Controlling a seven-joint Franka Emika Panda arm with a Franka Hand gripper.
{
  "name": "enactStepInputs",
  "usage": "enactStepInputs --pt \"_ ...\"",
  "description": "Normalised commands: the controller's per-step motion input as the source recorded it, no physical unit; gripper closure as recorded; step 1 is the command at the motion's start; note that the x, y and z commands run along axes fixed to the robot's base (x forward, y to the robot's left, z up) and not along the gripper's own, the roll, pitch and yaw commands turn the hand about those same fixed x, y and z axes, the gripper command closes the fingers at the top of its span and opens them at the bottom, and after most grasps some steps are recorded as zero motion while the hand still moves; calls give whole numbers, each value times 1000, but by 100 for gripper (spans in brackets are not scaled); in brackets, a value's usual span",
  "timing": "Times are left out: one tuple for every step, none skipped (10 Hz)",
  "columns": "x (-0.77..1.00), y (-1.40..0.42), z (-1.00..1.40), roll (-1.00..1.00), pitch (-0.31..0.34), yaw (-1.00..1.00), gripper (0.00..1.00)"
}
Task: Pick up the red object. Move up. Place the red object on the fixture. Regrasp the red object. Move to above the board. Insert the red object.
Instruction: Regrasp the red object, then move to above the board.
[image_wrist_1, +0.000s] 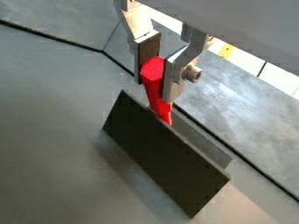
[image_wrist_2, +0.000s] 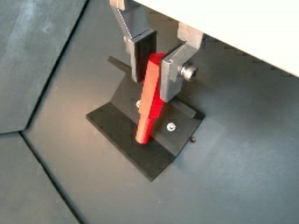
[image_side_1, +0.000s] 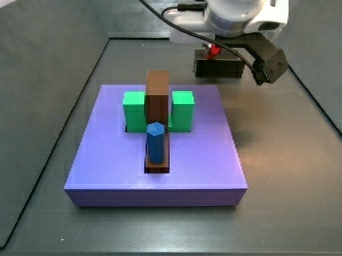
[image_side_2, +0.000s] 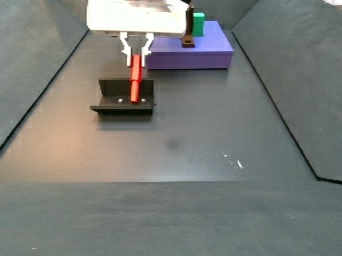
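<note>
My gripper (image_wrist_1: 158, 84) is shut on the red object (image_wrist_1: 153, 72), a thin red peg with a hexagonal head, and holds it near its upper end. The peg hangs tilted, and its lower tip reaches down to the dark fixture (image_wrist_2: 117, 122), as a wrist view (image_wrist_2: 147, 109) shows. In a side view the gripper (image_side_2: 135, 52) stands directly over the fixture (image_side_2: 118, 104), with the peg (image_side_2: 134, 80) between them. The purple board (image_side_1: 120, 160) lies apart from the fixture (image_side_1: 218, 68), nearer that camera. I cannot tell whether the tip rests on the fixture.
The board carries green blocks (image_side_1: 135, 110), a brown bar (image_side_1: 158, 95) and a blue peg (image_side_1: 155, 140). In a side view the board (image_side_2: 201, 55) sits behind and to the right of the fixture. Dark walls ring the grey floor (image_side_2: 187, 150).
</note>
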Motion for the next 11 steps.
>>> enactStepInputs --pt "0 0 0 0 0 0 100" --pt "0 0 0 0 0 0 100" --pt "0 0 0 0 0 0 100" --pt "0 0 0 0 0 0 100" --pt "0 0 1400 0 0 0 100" --pt "41 18 1400 17 -41 -30 100" --pt "14 24 1400 -44 -27 -71 100" --pt "20 36 1400 -31 -32 -63 100" --pt "31 17 1400 -3 46 -49 100" --pt "29 3 1400 5 83 -38 100" --pt "59 13 1400 -4 102 -27 100"
